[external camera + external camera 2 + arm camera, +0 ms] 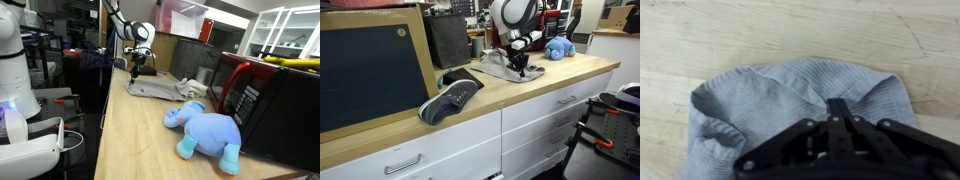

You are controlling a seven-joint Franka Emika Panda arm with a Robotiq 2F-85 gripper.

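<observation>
Clamped tight by the gripper (pixel 837 107): a ridge of grey cloth (pixel 760 100) directly beneath the fingertips (rest spread over the counter (pixel 700 30)). Best lifted slowly, straight up.

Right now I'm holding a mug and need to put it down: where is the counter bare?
Widest bare wood of the counter lies along its front edge, bordered by the grey cloth and blue plush elephant. A smaller patch sits between the shoe and the cloth. Crowded: around the end effector pinching the cloth, and elephant beside microwave.
</observation>
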